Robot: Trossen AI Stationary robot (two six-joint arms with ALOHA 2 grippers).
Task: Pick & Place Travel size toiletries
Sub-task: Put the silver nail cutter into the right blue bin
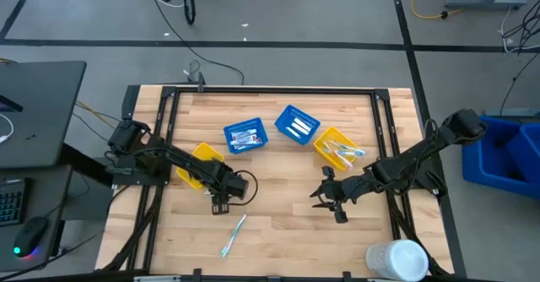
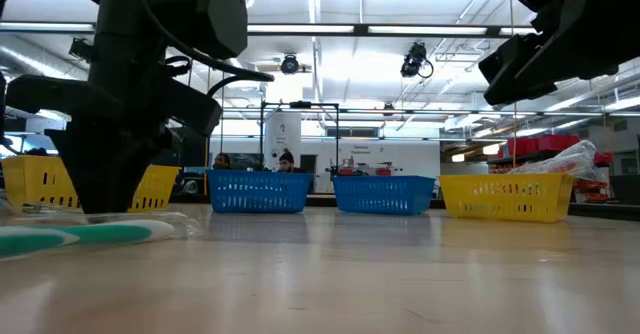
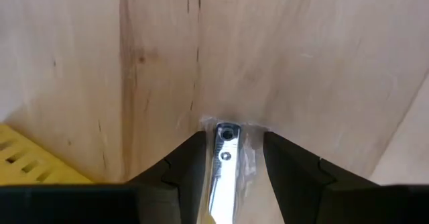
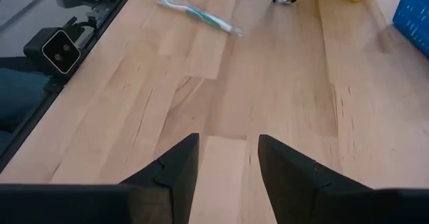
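Left wrist view: a wrapped metal nail clipper (image 3: 224, 167) lies between the left gripper's open fingers on the table (image 3: 301, 63).
The right gripper (image 1: 325, 196), at 3 o'clock from it, is held open and empty.

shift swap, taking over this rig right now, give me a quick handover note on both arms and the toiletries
Left pincer: low near the left yellow basket, fingers around a wrapped silvery item at the table, not yet gripped.
Right pincer: open, empty, over bare table.
Done: items lie in the two blue baskets and the right yellow basket.
Left: a wrapped teal toothbrush loose on the table, plus the silvery item.
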